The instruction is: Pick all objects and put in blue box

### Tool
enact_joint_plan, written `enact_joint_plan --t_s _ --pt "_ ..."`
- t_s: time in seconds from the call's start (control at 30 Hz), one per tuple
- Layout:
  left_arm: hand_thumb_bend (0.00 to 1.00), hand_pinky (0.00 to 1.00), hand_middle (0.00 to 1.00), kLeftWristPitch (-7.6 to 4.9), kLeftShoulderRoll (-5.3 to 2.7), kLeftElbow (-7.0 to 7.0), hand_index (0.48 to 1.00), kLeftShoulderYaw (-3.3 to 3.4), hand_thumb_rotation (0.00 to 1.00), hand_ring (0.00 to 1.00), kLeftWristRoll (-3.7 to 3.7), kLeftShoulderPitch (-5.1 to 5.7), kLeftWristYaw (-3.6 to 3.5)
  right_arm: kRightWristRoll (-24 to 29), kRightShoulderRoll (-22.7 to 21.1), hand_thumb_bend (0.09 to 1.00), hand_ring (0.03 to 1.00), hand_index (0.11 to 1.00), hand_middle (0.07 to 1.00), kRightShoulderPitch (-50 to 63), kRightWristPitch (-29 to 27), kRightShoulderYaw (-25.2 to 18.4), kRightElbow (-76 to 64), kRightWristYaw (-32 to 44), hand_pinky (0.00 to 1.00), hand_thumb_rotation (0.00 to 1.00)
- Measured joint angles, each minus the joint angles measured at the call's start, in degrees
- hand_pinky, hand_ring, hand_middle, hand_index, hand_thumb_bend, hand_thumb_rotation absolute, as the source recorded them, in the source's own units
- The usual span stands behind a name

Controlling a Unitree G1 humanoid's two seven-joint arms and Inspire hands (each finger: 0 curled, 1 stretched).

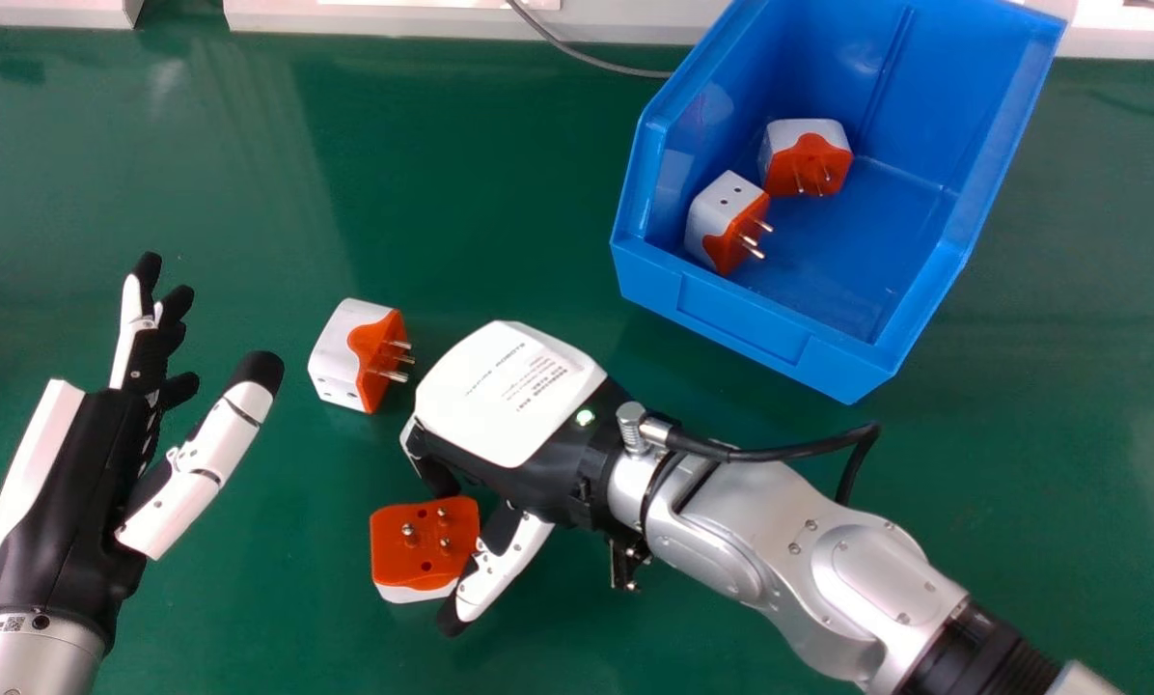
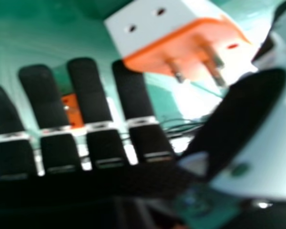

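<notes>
Orange-and-white plug adapter [image 1: 398, 565] pickup seems under way: the open right hand [image 1: 505, 396], beside it, must next close round it, the left hand [image 1: 85, 483] also open.

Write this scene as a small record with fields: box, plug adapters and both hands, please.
blue box: holds two plug adapters
green table: pins-up plug adapter; side-facing plug adapter, pins toward the view's right
right hand: at the pins-up adapter, fingers open
left hand: at the view's left, fingers open
boxed: two of four adapters
</notes>
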Motion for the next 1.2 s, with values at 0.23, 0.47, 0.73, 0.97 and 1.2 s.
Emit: enact_joint_plan --t_s 0.23,0.47,0.73,0.97,1.2 --pt "0.47 0.94 1.0 0.83 -0.23 -0.48 1.0 -0.33 0.72 0.99 0.03 0.0 0.09 -2.0 0.2 0.742 0.432 0.539 0.532 0.0 1.0 1.8 -0.1 1.9 0.36 0.63" --pt "0.48 0.92 1.0 1.08 -0.74 -1.21 1.0 -1.18 0.72 0.98 0.45 -0.22 0.32 -4.3 2.6 0.72 0.39 0.522 0.499 -0.3 3.3 3.7 2.6 0.8 0.32 0.61" --pt "0.5 0.92 1.0 1.27 -1.15 -1.6 1.0 -1.5 0.76 0.99 0.65 -0.35 0.39 -8.1 6.2 0.669 0.292 0.48 0.413 -1.8 7.3 6.4 6.9 -2.0 0.21 0.59" --pt "0.49 0.9 1.0 1.29 -1.49 -2.1 1.0 -1.79 0.74 0.96 0.89 -0.36 0.42 -5.1 8.1 0.483 0.21 0.376 0.287 -2.1 9.0 5.6 9.5 -2.6 0.14 0.38" --pt "0.49 0.9 1.0 1.25 -1.67 -2.09 1.0 -1.88 0.74 0.97 0.88 -0.43 0.42 0.3 6.2 0.514 0.111 0.476 0.187 -4.8 2.9 4.0 11.6 -2.1 0.05 0.12"
